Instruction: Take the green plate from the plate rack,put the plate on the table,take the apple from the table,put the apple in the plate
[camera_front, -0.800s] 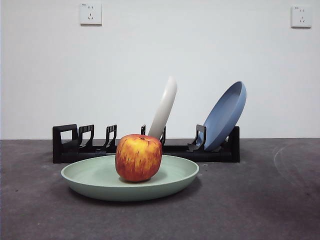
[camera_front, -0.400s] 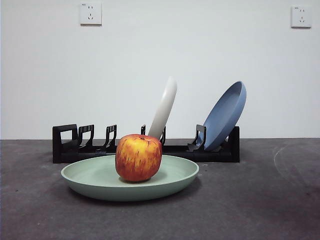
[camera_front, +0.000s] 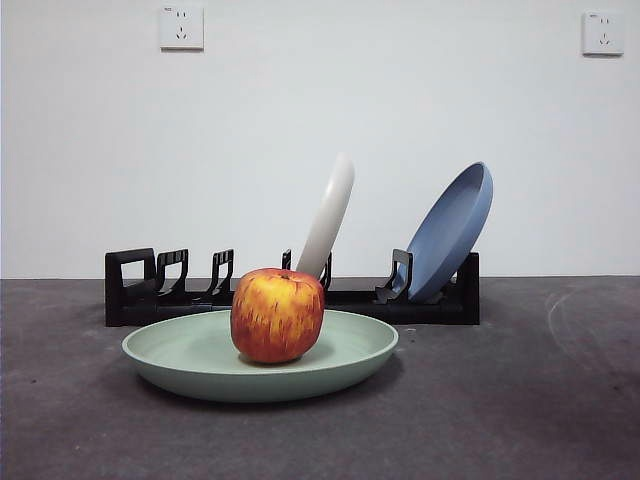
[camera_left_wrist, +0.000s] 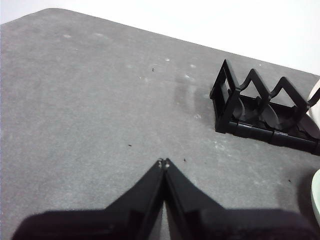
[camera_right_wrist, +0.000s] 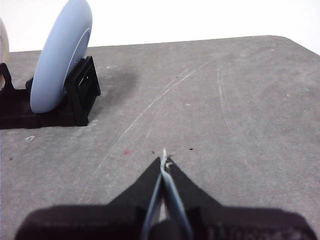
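Table (camera_front: 520, 400): apple (camera_front: 277, 314) beyond end effectors.

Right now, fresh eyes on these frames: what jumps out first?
The apple sitting in the green plate, flat on the table in front of the plate rack. Behind it, a cream-white plate and a blue plate lean in the rack. Both arms wait off to the sides.

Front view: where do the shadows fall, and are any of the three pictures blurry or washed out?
Front view: sharp, evenly lit, with a soft shadow under the green plate and a faint one beneath the apple. Left wrist view: the left gripper is a dark silhouette and the wall is blown out white. Right wrist view: the blue plate casts a soft shadow on the table.
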